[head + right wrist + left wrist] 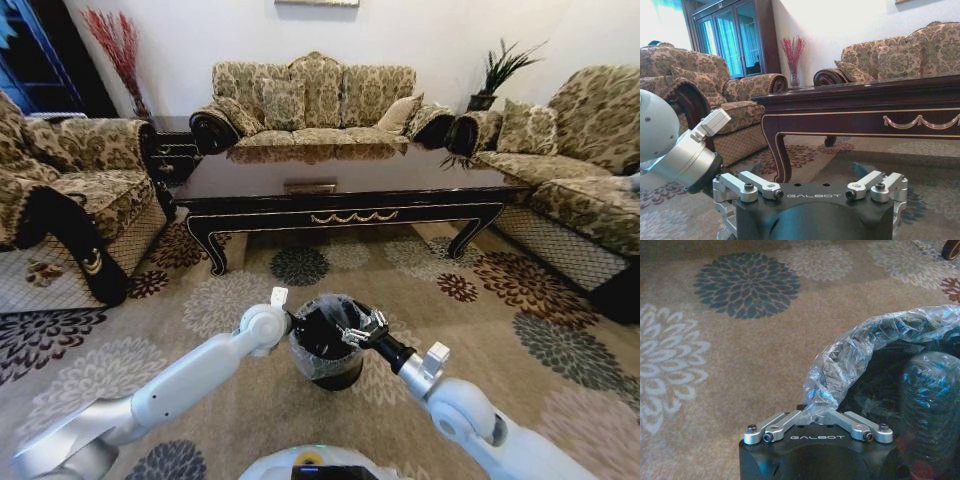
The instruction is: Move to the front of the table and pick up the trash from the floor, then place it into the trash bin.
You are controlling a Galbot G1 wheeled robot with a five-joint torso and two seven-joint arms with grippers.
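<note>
Both arms reach in from the lower edge of the head view and meet over the trash bin (327,345), a small round black tub on the flowered carpet (480,330) before the glossy dark table (340,190). Its crinkly clear liner lets the dark inside show. The left gripper (292,322) sits at the rim; the right gripper (358,330) hangs over the mouth.

From the left wrist, jaws pressed together pinch the liner (840,365) at the rim; "GALBOT" reads on the housing.

From the right wrist, jaws stand spread, fingertips cut off; the table's gold scroll (920,121) shows behind.
</note>
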